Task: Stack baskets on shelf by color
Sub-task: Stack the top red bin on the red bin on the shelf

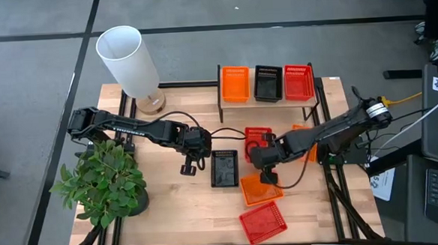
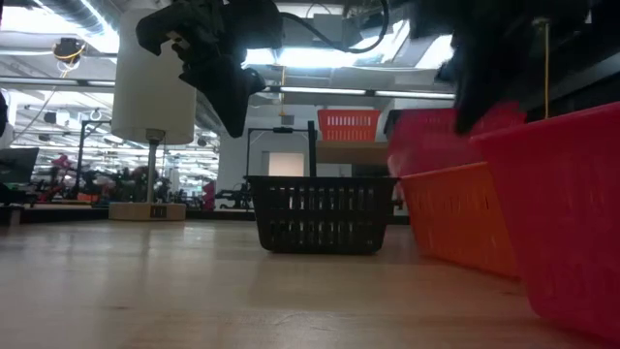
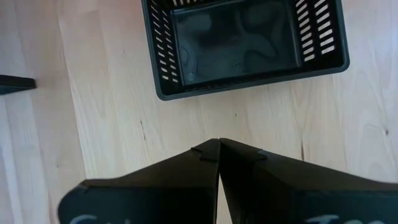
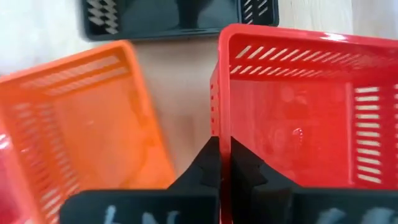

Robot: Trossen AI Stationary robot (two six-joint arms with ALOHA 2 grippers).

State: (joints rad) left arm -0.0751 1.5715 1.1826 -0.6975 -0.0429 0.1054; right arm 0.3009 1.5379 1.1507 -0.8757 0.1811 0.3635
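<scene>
Right gripper [image 4: 225, 163] pinched on my red basket [image 4: 305, 112] wall — thin grip; I'd expect slip or tilt on lifting.

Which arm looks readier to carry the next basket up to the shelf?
The right. Its gripper is shut on the rim of a red basket, and the shelf lies on its side. The left gripper hangs shut and empty beside the black basket.

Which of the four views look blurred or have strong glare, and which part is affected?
Low view: the near red basket is out of focus, ceiling lights glare. Right wrist view: the orange basket is smeared. Left wrist view: the black basket is sharp, its floor reflects light. High view: evenly lit.
</scene>
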